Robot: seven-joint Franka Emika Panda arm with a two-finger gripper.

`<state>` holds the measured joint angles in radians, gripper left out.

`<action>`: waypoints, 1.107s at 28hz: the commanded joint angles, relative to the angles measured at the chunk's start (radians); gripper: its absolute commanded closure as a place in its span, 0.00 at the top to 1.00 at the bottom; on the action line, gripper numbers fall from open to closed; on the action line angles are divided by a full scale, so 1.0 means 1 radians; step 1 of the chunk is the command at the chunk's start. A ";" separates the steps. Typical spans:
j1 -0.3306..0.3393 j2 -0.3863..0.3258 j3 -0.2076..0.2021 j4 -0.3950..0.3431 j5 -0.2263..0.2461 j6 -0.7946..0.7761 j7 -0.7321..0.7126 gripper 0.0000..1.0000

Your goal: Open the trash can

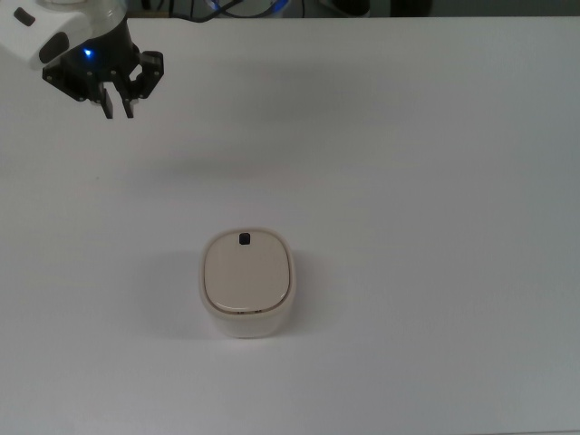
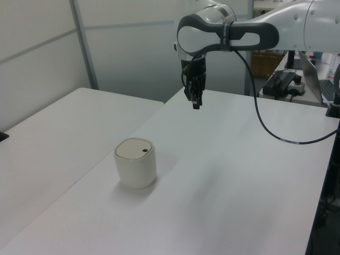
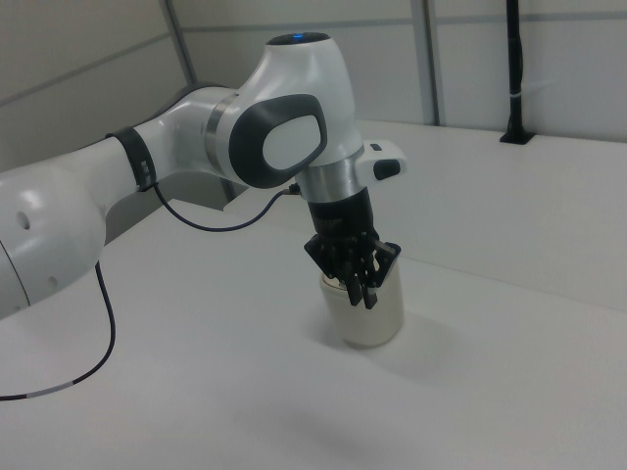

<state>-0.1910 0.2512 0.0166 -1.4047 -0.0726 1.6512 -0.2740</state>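
- We see the trash can (image 1: 246,283) standing upright on the white table (image 1: 435,181), a little toward the top view's left of centre and in the lower half of that view.
- Its flat cream lid (image 1: 246,274) lies shut and level, with a small black button (image 1: 244,239) near the lid edge that faces the top view's upper side.
- The gripper (image 1: 118,112) hangs in the air near the top view's upper left corner, well apart from the trash can, with nothing between its fingers.
- Its two black fingers (image 1: 108,107) stand close together, only a narrow slit between them (a blue light glows on the body just above them).
- In the left view we find the gripper (image 2: 195,104) pointing straight down, above the table and beyond the trash can (image 2: 135,162), toward the left view's upper right of it.
- In the right view the gripper (image 3: 366,292) overlaps the trash can (image 3: 377,311), whose upper part is hidden behind it.
- A black cable (image 2: 265,119) loops from the arm (image 2: 249,34) down to the table in the left view.
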 commanded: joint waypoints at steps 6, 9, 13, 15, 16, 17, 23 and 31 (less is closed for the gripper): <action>0.005 -0.001 -0.009 -0.005 0.004 -0.007 -0.037 0.00; 0.005 0.020 -0.007 -0.002 0.014 0.002 -0.039 0.00; 0.005 0.031 -0.007 0.000 0.088 0.088 -0.037 0.00; 0.005 0.033 -0.009 -0.005 0.152 0.162 -0.037 0.00; 0.005 0.034 -0.009 -0.005 0.172 0.180 -0.039 0.00; 0.005 0.039 -0.009 -0.007 0.187 0.200 -0.037 0.00; 0.018 0.100 0.003 -0.007 0.264 0.311 -0.027 0.00; 0.080 0.158 0.022 -0.002 0.327 0.479 -0.037 0.00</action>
<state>-0.1477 0.3926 0.0394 -1.4052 0.2311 2.0835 -0.2876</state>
